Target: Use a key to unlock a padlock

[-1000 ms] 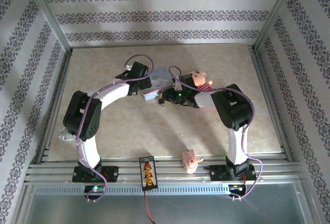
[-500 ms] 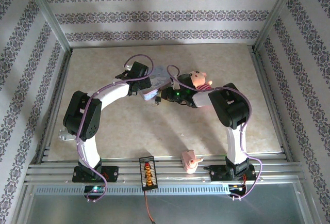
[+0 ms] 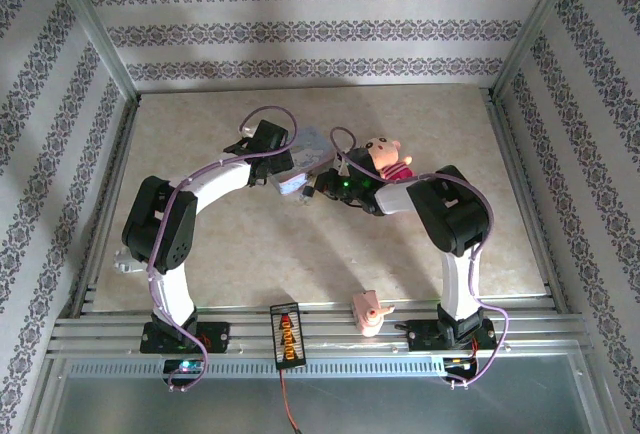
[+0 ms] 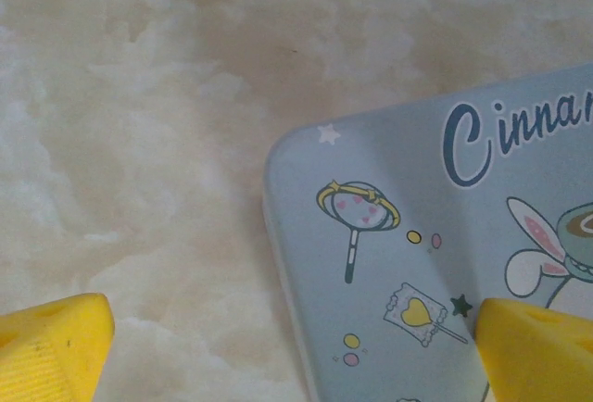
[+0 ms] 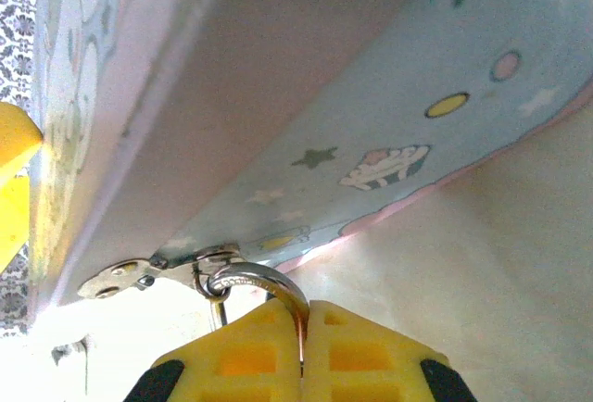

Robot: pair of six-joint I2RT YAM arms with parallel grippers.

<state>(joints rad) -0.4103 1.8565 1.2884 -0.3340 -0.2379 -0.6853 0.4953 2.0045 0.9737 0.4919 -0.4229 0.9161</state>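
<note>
The right hand [image 5: 303,320] is closed on the padlock [image 5: 262,281], whose silvery shackle juts from its fingertips, hooked through the hasp [image 5: 176,261] of the pale blue tin [image 5: 398,87]. The left hand [image 4: 292,346] is spread open over the tin's corner.

Tin [image 3: 310,149] and right gripper [image 3: 322,187] have hardly moved

Most of the padlock [image 5: 264,275] is outside the right hand [image 5: 303,320].

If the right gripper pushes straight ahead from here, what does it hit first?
Most likely the pale blue tin: its metal hasp sits just beyond the right gripper, which is shut on the padlock by its silvery loop. Depth is hard to judge.
</note>
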